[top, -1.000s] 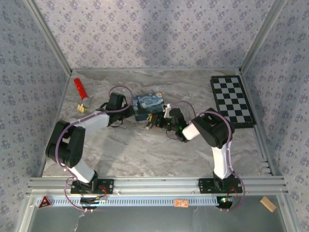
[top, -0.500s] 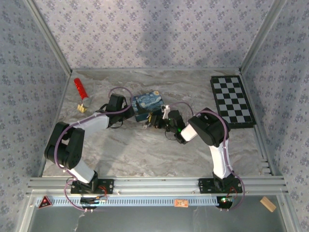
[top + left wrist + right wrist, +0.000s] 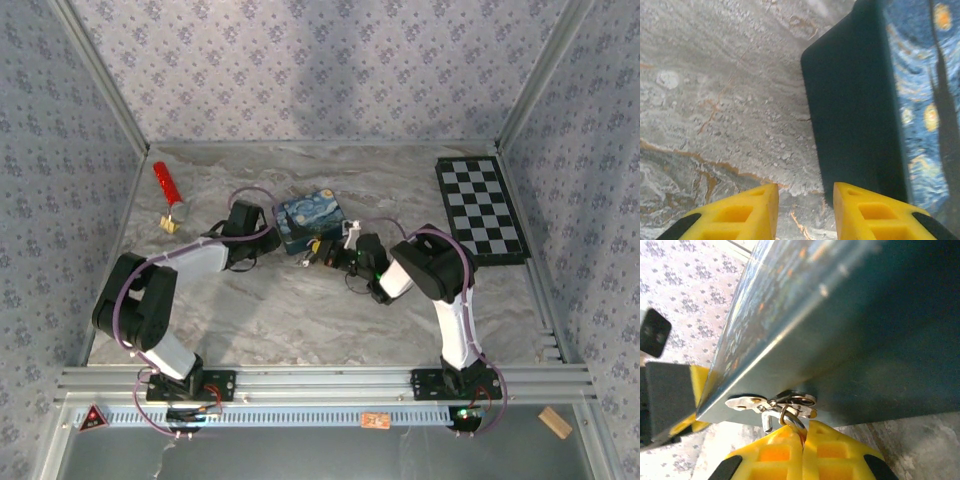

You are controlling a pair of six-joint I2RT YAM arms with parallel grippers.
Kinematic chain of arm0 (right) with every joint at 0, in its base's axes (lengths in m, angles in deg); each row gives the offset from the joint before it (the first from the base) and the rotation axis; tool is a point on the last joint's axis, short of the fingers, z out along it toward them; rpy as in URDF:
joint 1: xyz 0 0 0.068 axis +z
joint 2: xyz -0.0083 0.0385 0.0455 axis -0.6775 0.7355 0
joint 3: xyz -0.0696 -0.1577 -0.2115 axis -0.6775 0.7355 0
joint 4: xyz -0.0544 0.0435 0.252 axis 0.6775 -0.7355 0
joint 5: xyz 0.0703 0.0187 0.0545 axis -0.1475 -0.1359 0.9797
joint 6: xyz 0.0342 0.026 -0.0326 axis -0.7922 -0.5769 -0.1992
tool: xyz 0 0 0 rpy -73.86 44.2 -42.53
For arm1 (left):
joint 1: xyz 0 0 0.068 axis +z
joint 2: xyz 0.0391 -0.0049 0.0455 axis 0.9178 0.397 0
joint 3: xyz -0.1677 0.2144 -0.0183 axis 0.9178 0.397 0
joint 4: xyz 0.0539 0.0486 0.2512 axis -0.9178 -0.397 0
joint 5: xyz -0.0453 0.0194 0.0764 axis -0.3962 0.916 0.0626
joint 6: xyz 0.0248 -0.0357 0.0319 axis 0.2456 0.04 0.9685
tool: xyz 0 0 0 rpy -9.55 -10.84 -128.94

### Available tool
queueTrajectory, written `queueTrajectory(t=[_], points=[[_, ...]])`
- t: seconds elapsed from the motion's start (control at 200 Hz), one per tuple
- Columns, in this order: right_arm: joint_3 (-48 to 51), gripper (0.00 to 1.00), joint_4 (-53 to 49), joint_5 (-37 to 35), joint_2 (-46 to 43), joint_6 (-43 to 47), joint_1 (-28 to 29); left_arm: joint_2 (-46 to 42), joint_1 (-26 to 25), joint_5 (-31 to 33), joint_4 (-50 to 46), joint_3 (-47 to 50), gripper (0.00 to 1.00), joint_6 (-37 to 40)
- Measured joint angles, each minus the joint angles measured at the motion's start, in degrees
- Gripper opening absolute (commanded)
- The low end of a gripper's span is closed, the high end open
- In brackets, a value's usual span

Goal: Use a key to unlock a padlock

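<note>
While the right gripper occupies the bottom centre of the right wrist view, its two yellow fingers are pressed together. A thin metal ring is caught at the seam of their tips. The ring joins a silver latch plate, which lies against the lower corner of the blue painted tin.

In the top view, the right gripper points at the lower edge of the tin, near the centre of the frame. The silver piece appears there as a small shape at the fingertips, touching or just beside the tin wall. Its details are too small to tell.

The left gripper sits at the bottom edge of the left wrist view with its fingers spread. Only the bare marble table shows in the gap between them. The dark side wall of the tin stands in the right half of that frame, just beyond the right-hand finger. In the top view, the left gripper lies just to the left of the tin.

A red stick lies at the upper left of the table, with a small brass padlock just below it. A chessboard lies at the right edge.
</note>
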Motion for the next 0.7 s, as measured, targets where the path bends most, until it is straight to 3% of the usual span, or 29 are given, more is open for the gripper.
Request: queueTrajectory(t=[0.315, 0.505, 0.7], points=[[4.8, 0.00, 1.4, -4.8, -2.4, -6.4, 0.3, -1.6, 0.0, 2.6, -0.6, 1.1, 0.33, -0.9], [6.8, 0.00, -1.1, -6.8, -4.8, -6.6, 0.3, -2.4, -0.1, 2.5, -0.8, 0.9, 0.39, 0.2], [6.8, 0.00, -1.4, -7.1, -4.8, -6.6, 0.2, -1.2, -3.4, 2.8, -7.8, -10.1, 0.42, 6.6]])
